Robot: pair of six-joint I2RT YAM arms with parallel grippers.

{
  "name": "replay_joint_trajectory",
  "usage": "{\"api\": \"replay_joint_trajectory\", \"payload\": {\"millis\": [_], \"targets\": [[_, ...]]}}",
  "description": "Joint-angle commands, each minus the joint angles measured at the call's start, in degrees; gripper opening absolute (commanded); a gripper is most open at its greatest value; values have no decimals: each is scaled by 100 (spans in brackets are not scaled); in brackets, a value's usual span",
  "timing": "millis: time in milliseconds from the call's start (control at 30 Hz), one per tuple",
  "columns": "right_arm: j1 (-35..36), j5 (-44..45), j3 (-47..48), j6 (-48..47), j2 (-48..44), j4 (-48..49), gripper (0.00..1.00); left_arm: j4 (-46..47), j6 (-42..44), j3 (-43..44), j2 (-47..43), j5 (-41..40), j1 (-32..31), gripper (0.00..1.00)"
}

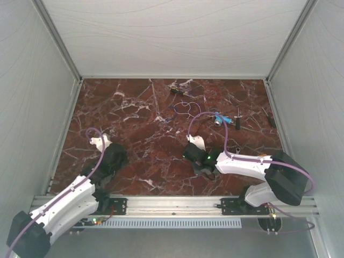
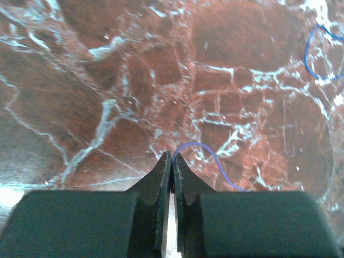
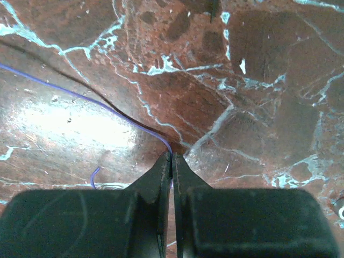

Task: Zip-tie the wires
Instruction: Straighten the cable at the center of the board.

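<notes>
Top view: the wires (image 1: 185, 107) are lying up around 12 o'clock on the marble table (image 1: 140, 123), with a blue-handled tool (image 1: 220, 119) just at their 4 o'clock.

Left wrist cam: left gripper (image 2: 172, 157) is clamped tight. A purple wire (image 2: 194, 143) arcs out of its tips toward 4 o'clock and looks pinched.

Right wrist cam: right gripper (image 3: 171, 156) is closed too, with purple wire running in from 10 o'clock straight into the tips.

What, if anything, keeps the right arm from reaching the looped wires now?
Probably nothing, so yes: the wires lie a short way beyond the right gripper, with only bare tabletop between, and one purple strand runs right up to its shut tips.
</notes>
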Motion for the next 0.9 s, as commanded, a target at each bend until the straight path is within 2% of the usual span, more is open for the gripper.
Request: {"api": "replay_joint_trajectory", "payload": {"millis": [0, 333, 533, 800, 867], "targets": [[40, -32, -98, 160, -207, -337, 0, -218, -400, 265, 96, -844, 53, 0], [43, 188, -197, 780, -100, -729, 0, -137, -595, 143, 58, -570, 785, 0], [308, -299, -38, 74, 36, 10, 0, 511, -585, -187, 516, 172, 792, 0], [474, 57, 736, -158, 801, -121, 0, 471, -713, -198, 662, 49, 791, 0], [492, 43, 826, -202, 913, -118, 0, 453, -771, -202, 679, -9, 791, 10]]}}
